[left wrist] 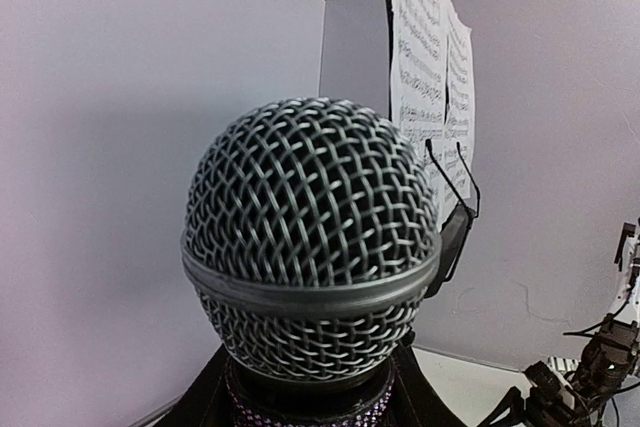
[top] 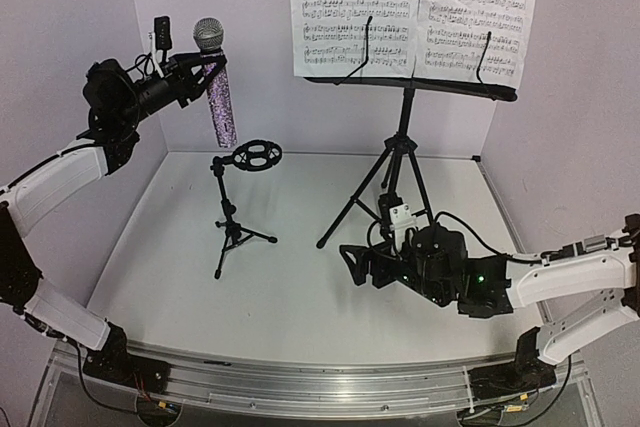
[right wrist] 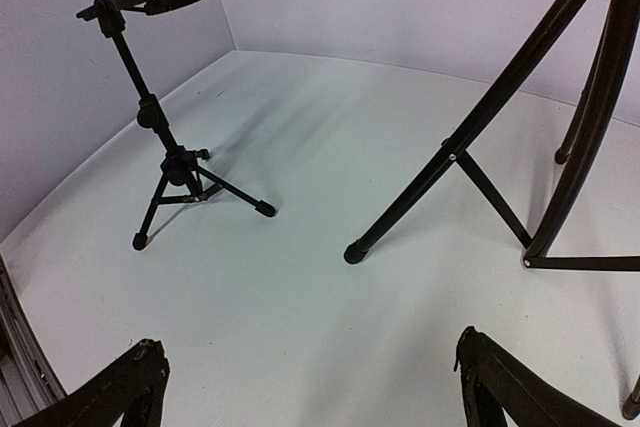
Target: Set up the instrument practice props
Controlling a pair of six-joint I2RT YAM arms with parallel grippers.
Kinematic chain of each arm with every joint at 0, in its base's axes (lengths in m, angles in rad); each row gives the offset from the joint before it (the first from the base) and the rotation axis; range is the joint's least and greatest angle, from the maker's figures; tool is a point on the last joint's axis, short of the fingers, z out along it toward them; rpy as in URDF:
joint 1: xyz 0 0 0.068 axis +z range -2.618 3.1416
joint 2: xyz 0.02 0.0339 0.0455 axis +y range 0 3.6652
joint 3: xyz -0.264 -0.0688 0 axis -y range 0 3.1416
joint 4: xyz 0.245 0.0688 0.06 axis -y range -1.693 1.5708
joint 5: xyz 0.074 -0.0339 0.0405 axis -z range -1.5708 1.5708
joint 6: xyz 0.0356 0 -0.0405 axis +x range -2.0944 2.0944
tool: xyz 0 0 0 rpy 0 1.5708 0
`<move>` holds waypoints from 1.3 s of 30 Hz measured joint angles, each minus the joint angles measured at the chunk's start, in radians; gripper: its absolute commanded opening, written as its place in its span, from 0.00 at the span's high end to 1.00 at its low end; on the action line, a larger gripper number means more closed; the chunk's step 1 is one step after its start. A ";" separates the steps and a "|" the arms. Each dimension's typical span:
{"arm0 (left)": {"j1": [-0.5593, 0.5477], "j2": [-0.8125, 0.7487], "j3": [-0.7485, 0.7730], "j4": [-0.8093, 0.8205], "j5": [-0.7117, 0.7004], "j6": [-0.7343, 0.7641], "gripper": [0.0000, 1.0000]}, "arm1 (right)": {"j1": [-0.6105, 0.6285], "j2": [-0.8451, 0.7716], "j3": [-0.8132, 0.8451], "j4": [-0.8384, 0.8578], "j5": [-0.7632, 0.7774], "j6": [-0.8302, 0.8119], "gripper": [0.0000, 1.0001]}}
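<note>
Microphone [top: 219,102] in left gripper [top: 206,66] — upright, seemingly

Microphone [top: 222,102]: glittery purple body, silver woven mesh head [left wrist: 310,237] with a plain grey band round its middle. Music stand [top: 430,85] and mic stand [top: 233,231]: plain black throughout. Sheet-music pages [top: 355,7]: white, printed with black staves and notes; worktop [top: 300,287] plain white, walls [top: 60,7] pale lilac-white.

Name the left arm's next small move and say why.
Probably carry the microphone sideways until its tail is over the ring holder. The left gripper holds it head-up, its tail just left of the empty ring in the top view; lowering now would likely miss.
</note>
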 measured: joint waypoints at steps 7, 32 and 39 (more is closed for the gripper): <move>-0.063 0.007 -0.023 0.194 0.016 -0.040 1.00 | 0.000 0.004 0.035 -0.020 -0.001 0.000 0.02; -0.102 0.183 0.008 0.300 0.047 0.029 1.00 | 0.000 0.008 0.078 -0.074 -0.026 0.004 0.02; -0.102 0.206 0.055 0.268 0.058 0.048 1.00 | 0.000 0.008 0.078 -0.079 -0.035 0.004 0.02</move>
